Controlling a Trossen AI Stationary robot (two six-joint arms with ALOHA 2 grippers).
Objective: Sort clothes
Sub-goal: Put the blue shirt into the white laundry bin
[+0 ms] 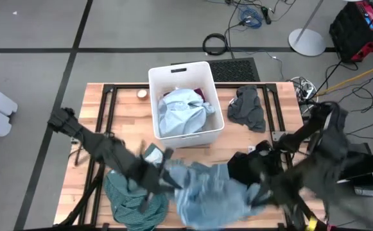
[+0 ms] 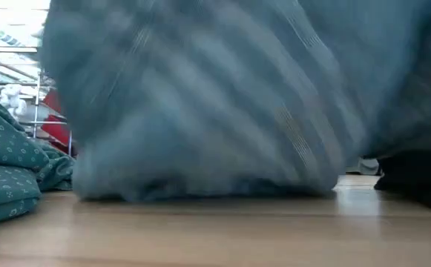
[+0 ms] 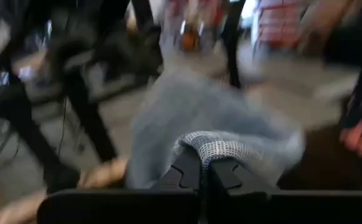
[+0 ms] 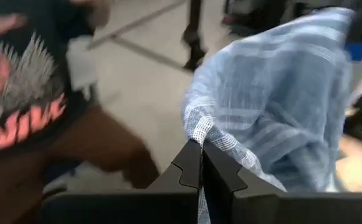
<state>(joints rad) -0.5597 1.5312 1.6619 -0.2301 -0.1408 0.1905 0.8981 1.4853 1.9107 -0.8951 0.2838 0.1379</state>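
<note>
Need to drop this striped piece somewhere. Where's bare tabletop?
Bare wood left of the bin, around the small disc, and between bin and grey garment. Crowded along the near edge: teal garment, striped piece, black garment.

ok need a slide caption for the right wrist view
Right pincer shut on the striped cloth, lifted in front of a person in a printed black shirt.

The pale wooden counter [image 1: 125,112] looks smooth and faintly glossy. On it, a white rectangular plastic bin [image 1: 215,102] has a smooth finish. Beside it, loosely woven blue-grey striped cloth [image 1: 205,192] and matt printed teal green fabric [image 1: 125,202].
</note>
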